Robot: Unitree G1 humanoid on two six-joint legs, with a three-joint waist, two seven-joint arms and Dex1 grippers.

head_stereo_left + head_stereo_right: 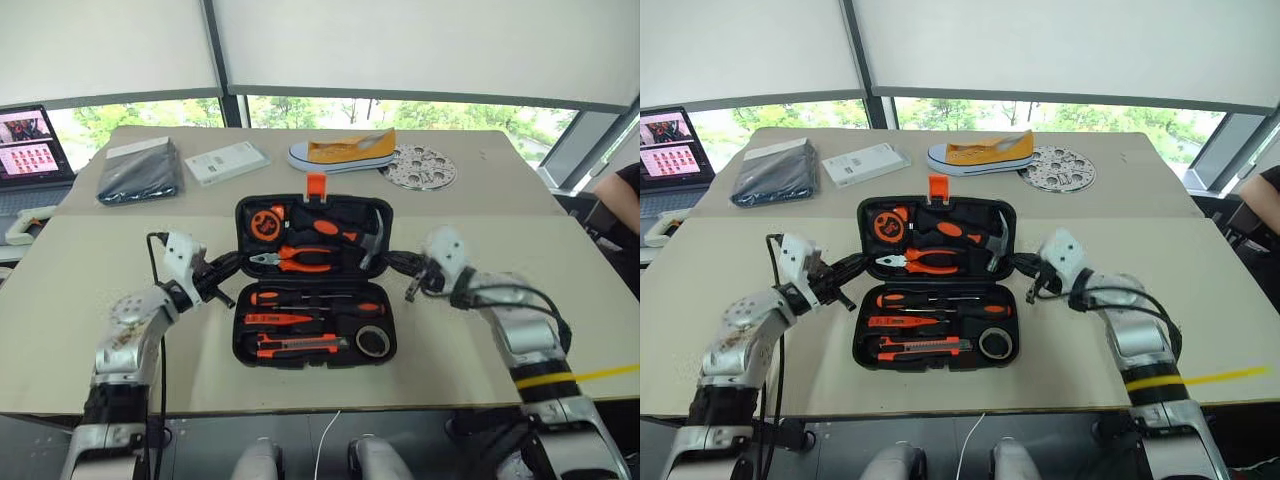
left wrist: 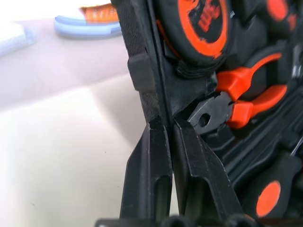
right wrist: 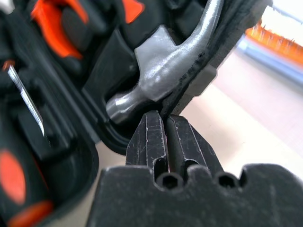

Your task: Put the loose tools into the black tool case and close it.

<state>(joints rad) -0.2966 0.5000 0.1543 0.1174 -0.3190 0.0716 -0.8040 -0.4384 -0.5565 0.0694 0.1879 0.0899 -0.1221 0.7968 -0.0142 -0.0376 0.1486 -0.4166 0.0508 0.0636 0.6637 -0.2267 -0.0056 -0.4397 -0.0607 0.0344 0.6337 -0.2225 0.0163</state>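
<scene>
Our left gripper (image 1: 232,265) is clamped on the left rim of the far half of the black tool case (image 1: 314,281), and our right gripper (image 1: 392,262) is pinched shut on the right rim of that same half, just beside the hammer (image 1: 372,238). The case lies open in the middle of the counter (image 1: 80,300), with the utility knife (image 1: 296,346), the screwdrivers (image 1: 315,300) and the tape roll (image 1: 372,341) already seated in the near half, so we judge only the closing is left. The risk we see is in the thin bite: each gripper holds only the edge of the rim, so it could slip off as we swing the half over. If one side leads the other, the case may twist or slide on the counter. A tool sitting proud of its slot could keep the orange latch (image 1: 316,184) from catching.
</scene>
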